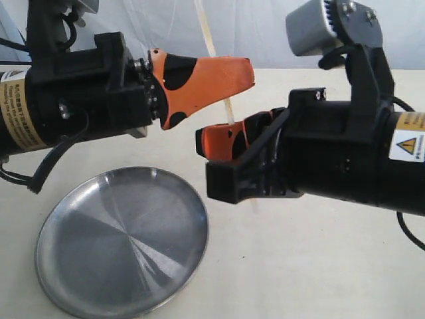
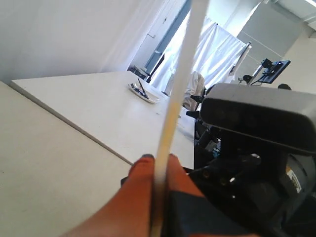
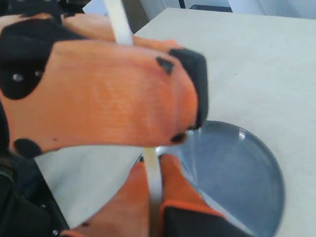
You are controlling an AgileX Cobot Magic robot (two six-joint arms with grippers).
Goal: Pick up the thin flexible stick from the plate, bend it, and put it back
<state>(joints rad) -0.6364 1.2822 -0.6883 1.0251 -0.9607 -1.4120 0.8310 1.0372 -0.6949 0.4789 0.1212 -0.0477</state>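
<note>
The stick (image 1: 206, 30) is held off the plate (image 1: 123, 246), in the air above the table (image 1: 312, 266), nearly upright with a slight lean. It is clamped in two places. The left end effector (image 1: 238, 76) is clenched on it higher up, and the right end effector (image 1: 222, 141) is clenched on it just below, so the two grips sit close together. In the left wrist view the stick is seen pinched between orange fingers (image 2: 140, 192) and running up out of frame. In the right wrist view it is pinched the same way between the right fingers (image 3: 136, 197).

The pick-up is judged done, and the bend is judged to be the step in hand. Little curve is seen so far; the stick looks almost straight. With the grips so near each other, the next move is judged to call for the wrists to be turned gently against one another, or drawn apart along the stick, so that it bows without snapping or slipping. After that it is to be lowered onto the plate, which lies bare, below and to the left of the grips in the exterior view.

The table is pale cream, matte and smooth. White curtains (image 2: 217, 54) and a second table (image 2: 98, 103) carrying a small dish (image 2: 143, 93) are seen beyond it.
</note>
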